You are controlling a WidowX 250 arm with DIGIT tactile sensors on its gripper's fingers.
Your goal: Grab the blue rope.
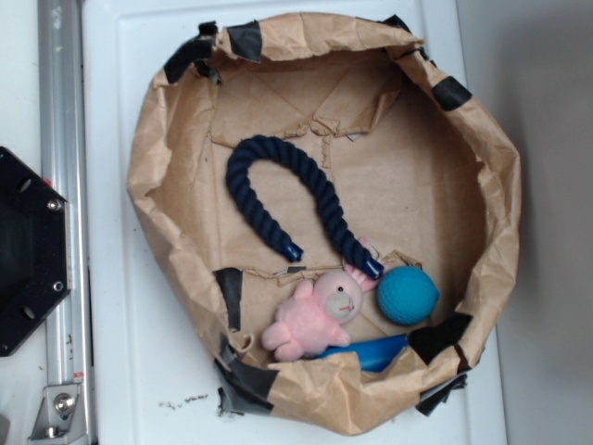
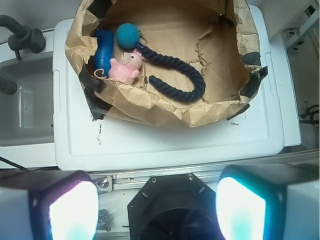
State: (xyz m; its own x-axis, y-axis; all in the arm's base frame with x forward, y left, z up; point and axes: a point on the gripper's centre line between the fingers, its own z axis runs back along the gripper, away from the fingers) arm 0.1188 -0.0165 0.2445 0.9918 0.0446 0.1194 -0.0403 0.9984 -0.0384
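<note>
Exterior overhead, near; wrist higher, farther, oblique; both share paper bin (image 1: 167, 167).

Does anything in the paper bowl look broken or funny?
The brown paper liner is crumpled and torn, patched along its rim with black tape. The blue rope, pink bunny and teal ball look fine.

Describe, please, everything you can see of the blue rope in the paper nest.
The blue rope is a thick, dark navy twisted cord bent into an inverted U on the brown paper floor, with bright blue caps on both ends. It lies flat and slack, ungripped. One capped end rests against the pink plush bunny, close to the teal ball; the other end lies free.
</note>
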